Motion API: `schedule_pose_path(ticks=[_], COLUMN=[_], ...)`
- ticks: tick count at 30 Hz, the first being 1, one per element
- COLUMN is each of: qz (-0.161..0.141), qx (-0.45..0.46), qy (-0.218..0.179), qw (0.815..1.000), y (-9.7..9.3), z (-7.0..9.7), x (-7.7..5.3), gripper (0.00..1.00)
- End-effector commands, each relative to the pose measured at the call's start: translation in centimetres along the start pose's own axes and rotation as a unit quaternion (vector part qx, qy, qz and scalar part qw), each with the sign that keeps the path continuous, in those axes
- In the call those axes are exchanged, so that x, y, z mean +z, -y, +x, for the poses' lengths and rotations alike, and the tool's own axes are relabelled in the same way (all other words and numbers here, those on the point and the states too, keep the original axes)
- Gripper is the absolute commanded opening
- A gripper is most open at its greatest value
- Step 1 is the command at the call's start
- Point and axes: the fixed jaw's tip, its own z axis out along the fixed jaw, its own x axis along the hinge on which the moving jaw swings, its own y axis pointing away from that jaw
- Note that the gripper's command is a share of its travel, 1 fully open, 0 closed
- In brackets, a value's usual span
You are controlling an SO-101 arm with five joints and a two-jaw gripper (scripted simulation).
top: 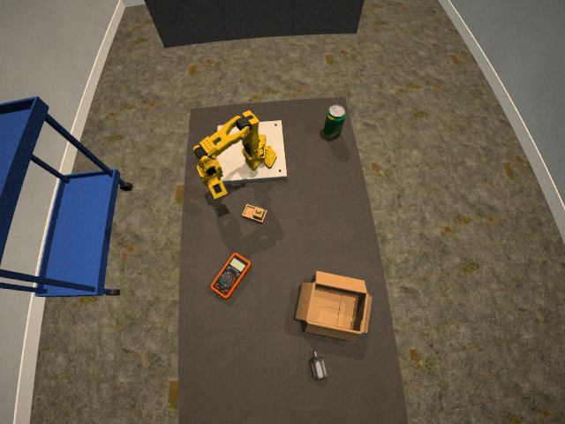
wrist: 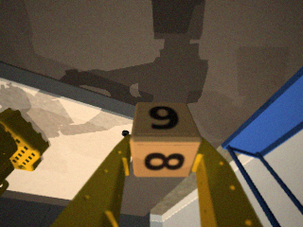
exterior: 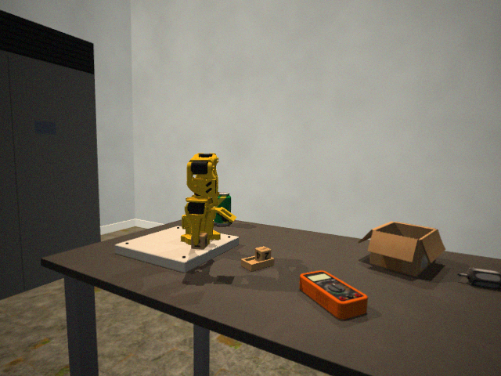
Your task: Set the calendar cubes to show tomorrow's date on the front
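Observation:
My gripper (wrist: 163,158) is shut on a wooden number cube (wrist: 165,139). In the wrist view the cube shows a 9 on one face and an 8 on the face nearer the camera. I hold it above the table near the left edge, beside the white base plate; the gripper shows in the overhead view (top: 217,187) and in the side view (exterior: 200,239). The wooden calendar tray (top: 252,211) lies on the table a little to the right, with one cube (exterior: 263,253) sitting in it. That cube shows a 7 in the side view. The tray's other slot is empty.
An orange multimeter (top: 230,275) lies on the table past the tray. An open cardboard box (top: 333,305) and a small grey device (top: 317,367) lie further off. A green can (top: 335,121) stands beside the base plate (top: 255,153). A blue cart (top: 55,200) stands left of the table.

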Motion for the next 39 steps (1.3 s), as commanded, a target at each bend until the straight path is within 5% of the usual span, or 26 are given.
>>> schedule_pose_path(ticks=[1, 19, 39], qz=[0.006, 0.006, 0.006], qx=[0.002, 0.002, 0.002], qy=[0.002, 0.002, 0.002], qw=[1.0, 1.0, 1.0], y=[0.0, 0.0, 0.0], z=[0.2, 0.2, 0.2], x=[0.2, 2.3, 2.5], gripper=[0.0, 0.0, 0.0])
